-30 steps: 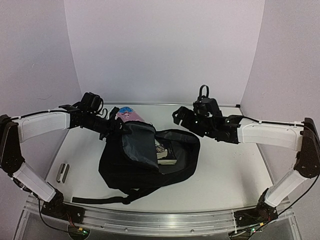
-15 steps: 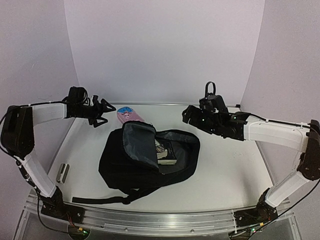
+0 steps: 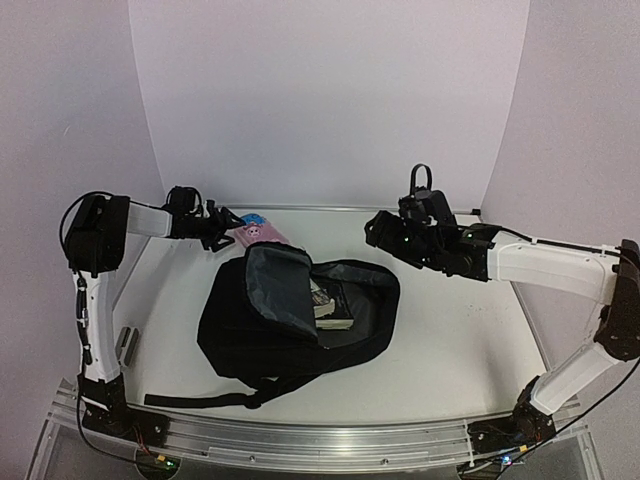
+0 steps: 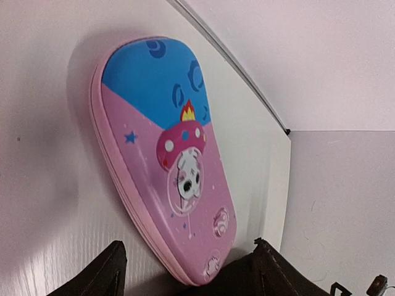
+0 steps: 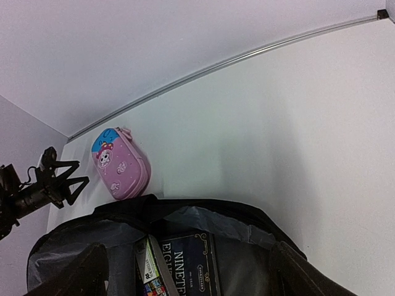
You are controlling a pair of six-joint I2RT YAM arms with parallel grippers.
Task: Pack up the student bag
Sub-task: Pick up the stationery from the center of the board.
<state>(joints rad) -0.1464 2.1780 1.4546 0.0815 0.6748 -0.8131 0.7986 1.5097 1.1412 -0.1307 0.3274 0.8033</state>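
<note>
The bag (image 3: 250, 335) lies open mid-counter (image 3: 455, 335), with books (image 3: 330, 305) inside. The step in hand is fetching the pink case (image 3: 257, 231) just behind it. The left end effector (image 3: 218, 229) is released, fingers just short of the case. Next, close squarely and lift. The right end effector (image 3: 378, 231) hovers released and empty.

Soft even light, faint shadows, slight blur.

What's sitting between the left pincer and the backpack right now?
A pink-and-blue cartoon pencil case; the top view shows it just ahead of the left pincer, beside the backpack.
</note>
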